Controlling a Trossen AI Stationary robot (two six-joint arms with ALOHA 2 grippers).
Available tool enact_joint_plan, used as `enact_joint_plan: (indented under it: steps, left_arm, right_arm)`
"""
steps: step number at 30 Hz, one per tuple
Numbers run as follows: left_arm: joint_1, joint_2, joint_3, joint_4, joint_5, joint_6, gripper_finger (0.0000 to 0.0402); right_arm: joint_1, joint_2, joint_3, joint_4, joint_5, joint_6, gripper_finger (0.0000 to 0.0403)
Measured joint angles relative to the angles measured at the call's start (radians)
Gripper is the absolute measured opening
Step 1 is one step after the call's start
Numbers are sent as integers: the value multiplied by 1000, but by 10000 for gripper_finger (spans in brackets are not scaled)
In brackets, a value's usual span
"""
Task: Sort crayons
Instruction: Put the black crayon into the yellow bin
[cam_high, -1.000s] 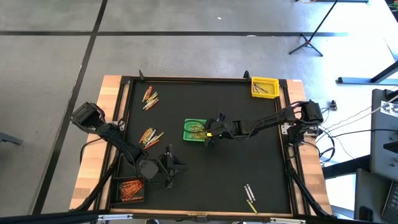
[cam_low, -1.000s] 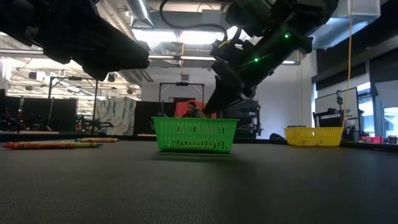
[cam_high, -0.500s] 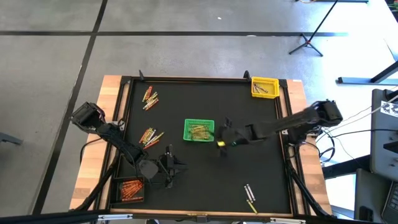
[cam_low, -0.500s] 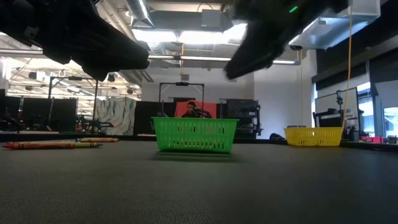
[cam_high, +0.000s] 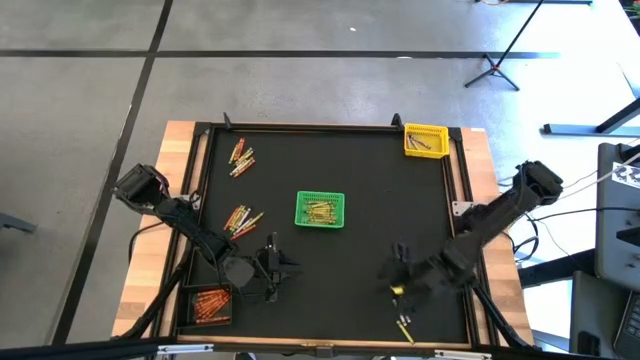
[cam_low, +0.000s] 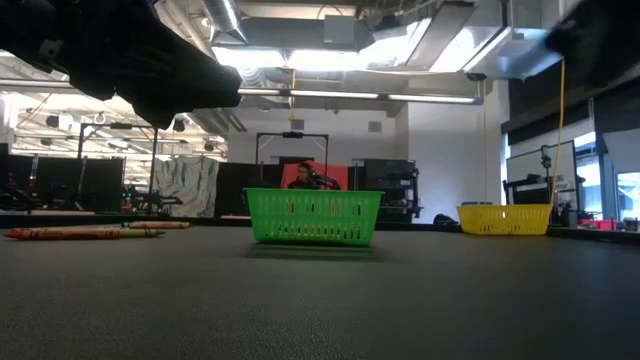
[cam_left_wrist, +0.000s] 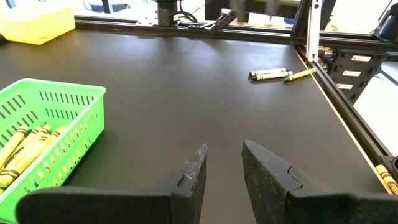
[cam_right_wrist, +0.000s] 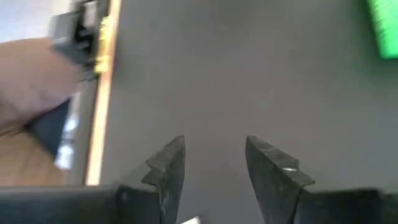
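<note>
Hovering over the near right part of the black surface (cam_high: 330, 270), the right gripper (cam_high: 397, 272) has its jaws parted and empty, just beside a few loose crayons (cam_high: 403, 323) lying near the front edge. The left gripper (cam_high: 275, 268) waits at the near left, jaws apart and holding nothing. A green basket (cam_high: 320, 209) with crayons inside sits mid-surface, a yellow basket (cam_high: 424, 139) at the far right corner, and a black tray of orange crayons (cam_high: 210, 305) at the near left corner. Two more crayon clusters (cam_high: 241, 157) lie on the left side. Nothing stands between the right gripper and the loose crayons.
</note>
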Motion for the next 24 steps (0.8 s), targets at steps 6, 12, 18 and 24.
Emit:
enact_joint_plan:
  steps: [6, 12, 18, 24]
  left_arm:
    - [0, 0, 0, 1, 0, 0, 88]
    - [0, 0, 0, 1, 0, 0, 88]
    - [5, 0, 0, 1, 0, 0, 88]
    - [17, 0, 0, 1, 0, 0, 88]
  right_arm:
    - [165, 18, 0, 7, 12, 208, 168]
    - [272, 84, 0, 13, 7, 388, 168]
    - [310, 127, 0, 13, -17, 487, 168]
    - [300, 165, 0, -6, -12, 572, 168]
